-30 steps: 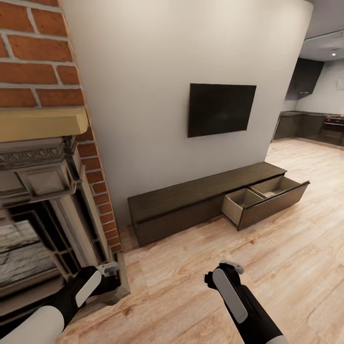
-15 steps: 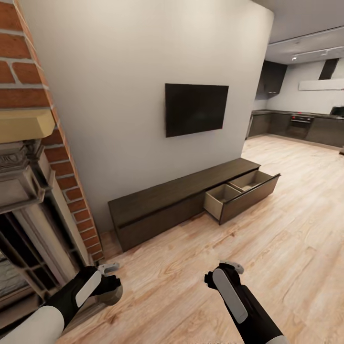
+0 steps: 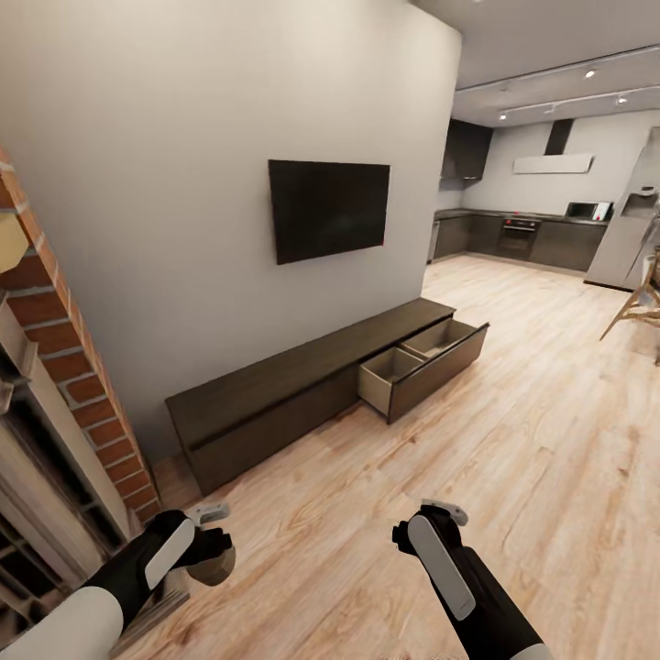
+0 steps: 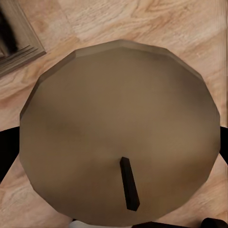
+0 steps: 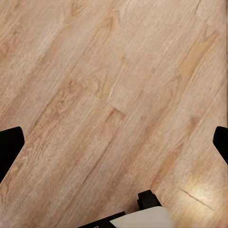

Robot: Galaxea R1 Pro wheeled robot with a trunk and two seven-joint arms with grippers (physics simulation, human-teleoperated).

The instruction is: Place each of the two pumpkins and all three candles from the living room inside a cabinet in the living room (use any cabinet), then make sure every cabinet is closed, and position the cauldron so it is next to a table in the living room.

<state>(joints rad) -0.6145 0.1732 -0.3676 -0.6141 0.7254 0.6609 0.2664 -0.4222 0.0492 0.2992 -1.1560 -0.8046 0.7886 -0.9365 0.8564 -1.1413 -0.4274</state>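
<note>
Left wrist view, candle (image 4: 118, 128) end-on in left pincer (image 4: 114, 190), wick (image 4: 129, 184) facing camera

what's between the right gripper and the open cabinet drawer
Just bare wood floor between the right gripper and the cabinet drawer, per the head view.

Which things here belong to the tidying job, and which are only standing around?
Job:
- candle, held in the left pincer
- cabinet, its drawer pulled open

Not the job:
- television
- brick fireplace
- kitchen cupboards
</note>
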